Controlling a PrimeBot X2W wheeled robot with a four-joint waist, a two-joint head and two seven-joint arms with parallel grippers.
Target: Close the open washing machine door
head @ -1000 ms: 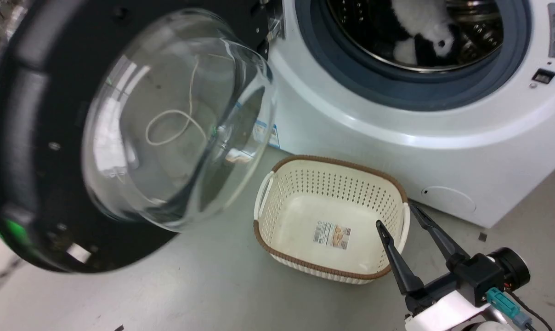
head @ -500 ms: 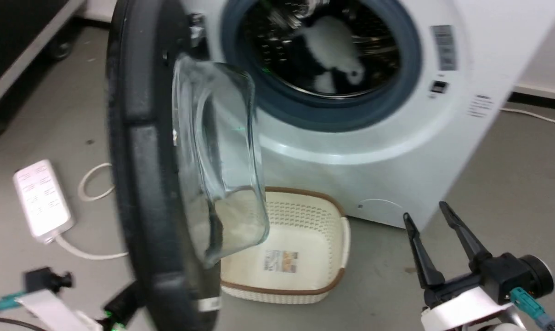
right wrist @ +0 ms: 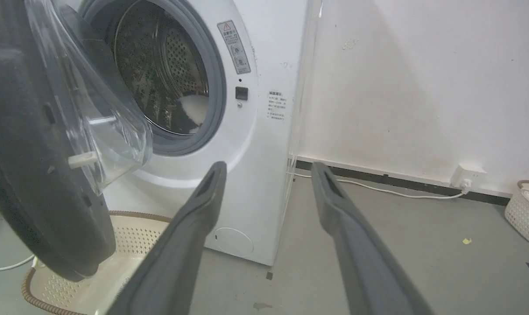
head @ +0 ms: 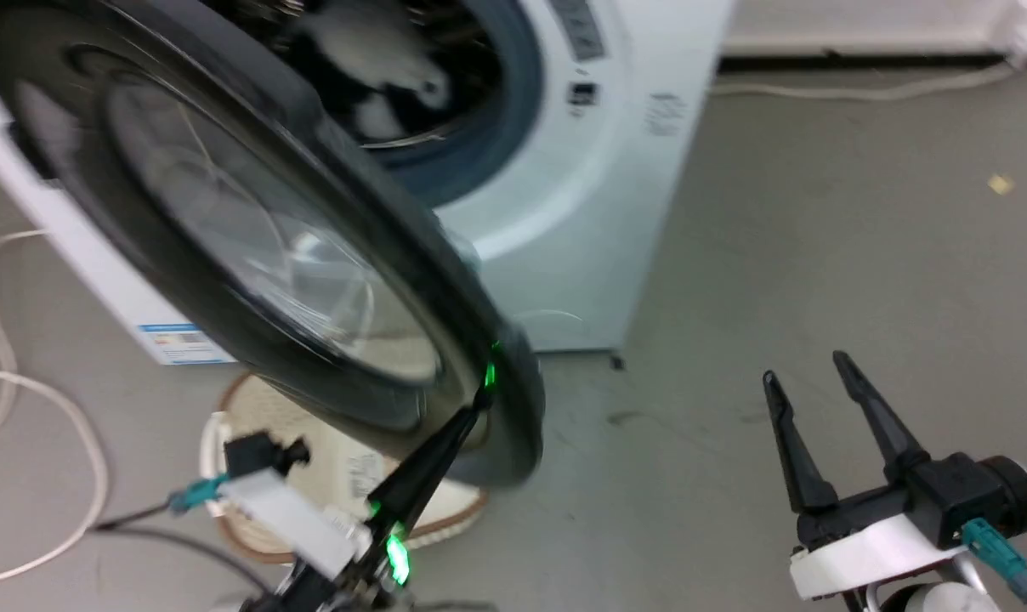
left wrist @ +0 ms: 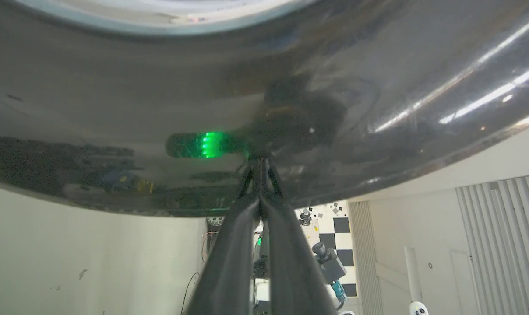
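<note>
The washing machine door (head: 224, 221), round with a glossy black rim and a clear glass centre, stands partly swung across the drum mouth (head: 479, 127) of the white machine (head: 564, 255). My left gripper (head: 483, 398) is shut, its fingers together, and their tips press on the door's outer rim near its lower edge. In the left wrist view the joined fingertips (left wrist: 260, 164) touch the glossy black door (left wrist: 378, 65). My right gripper (head: 804, 367) hangs open over the floor, right of the machine and apart from the door. The right wrist view shows the door (right wrist: 23, 175) still off the machine front.
A cream basket (head: 250, 510) sits on the floor under the door. A black-and-white plush toy (head: 369, 51) lies in the drum. White cable (head: 54, 408) loops at the left. A wall socket (right wrist: 463, 177) and a second basket (right wrist: 525, 212) are at the far right.
The head camera has swung right. The door has turned from wide open toward the machine. My left gripper has come into view, pushing on the door's rim. The right gripper stays open.
</note>
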